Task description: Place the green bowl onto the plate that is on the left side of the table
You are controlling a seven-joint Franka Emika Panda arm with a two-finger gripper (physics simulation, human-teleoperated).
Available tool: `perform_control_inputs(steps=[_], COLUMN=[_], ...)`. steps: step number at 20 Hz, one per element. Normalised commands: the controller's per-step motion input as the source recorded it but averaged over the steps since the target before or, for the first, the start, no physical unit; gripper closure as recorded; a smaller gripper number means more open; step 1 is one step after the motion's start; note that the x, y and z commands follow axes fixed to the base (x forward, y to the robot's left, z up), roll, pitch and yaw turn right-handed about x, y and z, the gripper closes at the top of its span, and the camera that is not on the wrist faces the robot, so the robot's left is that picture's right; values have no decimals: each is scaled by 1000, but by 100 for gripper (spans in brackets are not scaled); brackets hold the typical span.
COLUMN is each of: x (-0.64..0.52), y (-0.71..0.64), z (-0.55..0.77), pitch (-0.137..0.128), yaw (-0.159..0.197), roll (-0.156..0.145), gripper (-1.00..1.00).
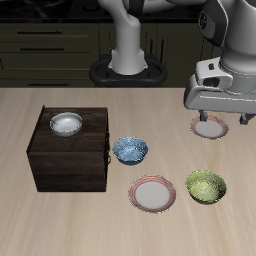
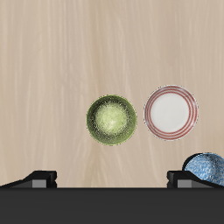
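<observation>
The green bowl [image 1: 206, 186], yellow-green with a speckled inside, sits upright on the table near the front edge. It also shows in the wrist view [image 2: 111, 120]. The plate on the right side of the table [image 1: 210, 130], whitish with a pinkish-red rim, lies farther back and is partly hidden behind my gripper. My gripper [image 1: 223, 118] hangs high above the table, open and empty, with its fingers [image 2: 39, 178] spread wide. The bowl lies below it, between the two fingers, well apart from them.
A second, look-alike plate [image 1: 152, 193] lies beside the green bowl near the front edge, also seen in the wrist view [image 2: 171, 112]. A blue patterned bowl [image 1: 130, 150] sits beside a dark wooden box [image 1: 70, 160], which carries a white bowl [image 1: 66, 123].
</observation>
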Motion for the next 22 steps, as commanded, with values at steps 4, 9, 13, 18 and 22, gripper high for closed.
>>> perform_control_inputs(steps=[4, 9, 13, 18, 22], x=[33, 113, 187, 142, 92], y=[-99, -87, -148, -145, -73], z=[37, 69, 20, -57, -207], pitch=[-10, -23, 15, 11, 20], yaw=[8, 30, -20, -8, -13], roll=[0, -1, -9, -24, -10], gripper=[-100, -100, -100, -100, -100])
